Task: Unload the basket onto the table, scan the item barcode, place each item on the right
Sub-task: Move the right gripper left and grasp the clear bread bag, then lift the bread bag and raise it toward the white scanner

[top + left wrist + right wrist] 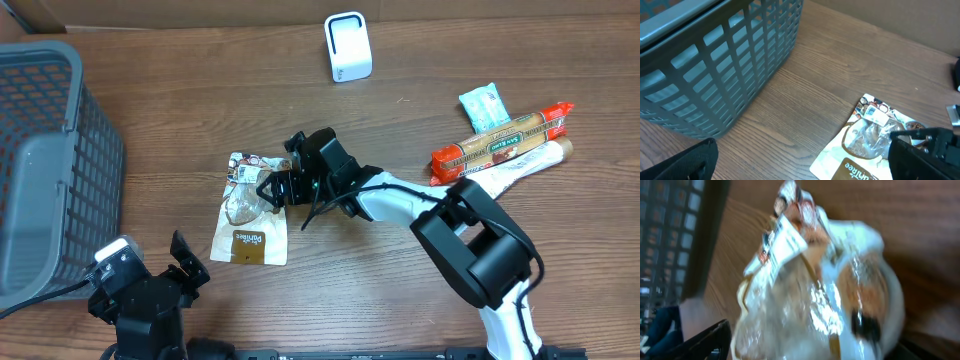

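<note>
The item is a white and brown snack pouch (250, 222) with a clear window, lying flat left of centre. My right gripper (272, 188) reaches across from the right and sits over the pouch's upper half. In the right wrist view the pouch (810, 280) fills the blurred frame between the right gripper's (815, 350) wide-set fingers, and a white label shows near its top. A white scanner (348, 47) stands upright at the back. My left gripper (187, 264) rests open at the front left, and in its own view the left gripper (800, 165) holds nothing, with the pouch (867, 140) to its right.
A grey slatted basket (40, 150) fills the left side and looms close in the left wrist view as the basket (715, 55). At the right lie a teal packet (484, 104), a red-ended cracker roll (500, 145) and a pale package (520, 168).
</note>
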Tool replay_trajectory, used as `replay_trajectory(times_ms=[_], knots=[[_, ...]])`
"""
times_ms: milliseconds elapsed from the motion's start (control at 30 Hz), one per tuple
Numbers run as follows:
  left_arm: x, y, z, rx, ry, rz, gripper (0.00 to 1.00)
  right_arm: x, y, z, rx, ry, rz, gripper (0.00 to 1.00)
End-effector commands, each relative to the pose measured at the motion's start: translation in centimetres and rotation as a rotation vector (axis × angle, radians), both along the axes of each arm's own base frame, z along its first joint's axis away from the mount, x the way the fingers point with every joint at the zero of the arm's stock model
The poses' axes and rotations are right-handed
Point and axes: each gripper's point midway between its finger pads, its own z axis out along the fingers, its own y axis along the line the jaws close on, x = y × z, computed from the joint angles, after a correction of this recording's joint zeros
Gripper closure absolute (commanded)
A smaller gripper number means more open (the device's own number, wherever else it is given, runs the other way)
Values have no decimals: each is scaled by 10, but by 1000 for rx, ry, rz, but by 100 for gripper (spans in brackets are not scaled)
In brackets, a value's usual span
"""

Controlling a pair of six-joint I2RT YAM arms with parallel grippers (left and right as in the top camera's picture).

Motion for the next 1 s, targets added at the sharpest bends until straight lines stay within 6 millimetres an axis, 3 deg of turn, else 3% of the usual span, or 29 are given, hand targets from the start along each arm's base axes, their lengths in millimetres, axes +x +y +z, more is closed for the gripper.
replay_trajectory(times_ms=[0,133,333,567,700,733,800,967], knots=[[-1,2,1,-1,-9,16,1,7,-4,-36,-38,51,-70,15],[-1,2,1,-1,-9,16,1,9,0,-50,-13,63,-80,18],[-1,2,1,-1,-9,16,0,-2,2,-51,4,109,-31,54],[-1,2,1,-1,-9,16,1,-26,3,-33,128,247,126,55],[-1,2,1,-1,-9,16,1,-31,0,-36,117,331,100,56],[-1,2,1,-1,-9,16,0,-32,0,-37,115,333,99,58],[-1,2,1,-1,-9,16,0,-31,0,-37,112,333,96,76],[-1,2,1,-1,-9,16,0,-26,-5,-36,120,354,77,82]])
